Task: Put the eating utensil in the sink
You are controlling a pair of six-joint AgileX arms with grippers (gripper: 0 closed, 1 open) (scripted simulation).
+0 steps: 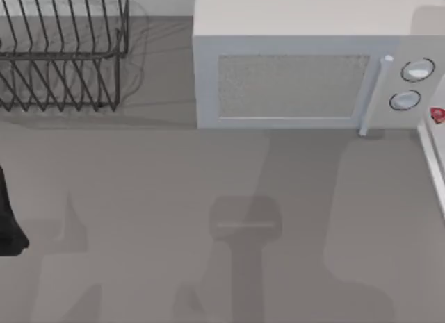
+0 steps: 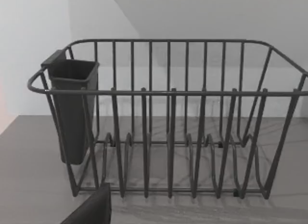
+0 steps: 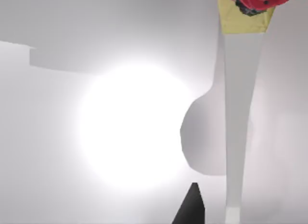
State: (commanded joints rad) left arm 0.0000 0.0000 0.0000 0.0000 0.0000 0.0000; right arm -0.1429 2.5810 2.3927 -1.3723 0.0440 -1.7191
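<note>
Your top view has the rack (image 1: 62, 52) beside the microwave (image 1: 306, 73). Your left wrist view adds the rack's cup (image 2: 72, 108). You cannot tell either arm's jaw state.

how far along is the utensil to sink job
Looks done: maybe; the right wrist view shows a pale spoon-like utensil on a white surface, possibly the sink at the table's right edge. In hand: nothing I can confirm. Remaining: unclear. Left arm parked at the left edge.
</note>
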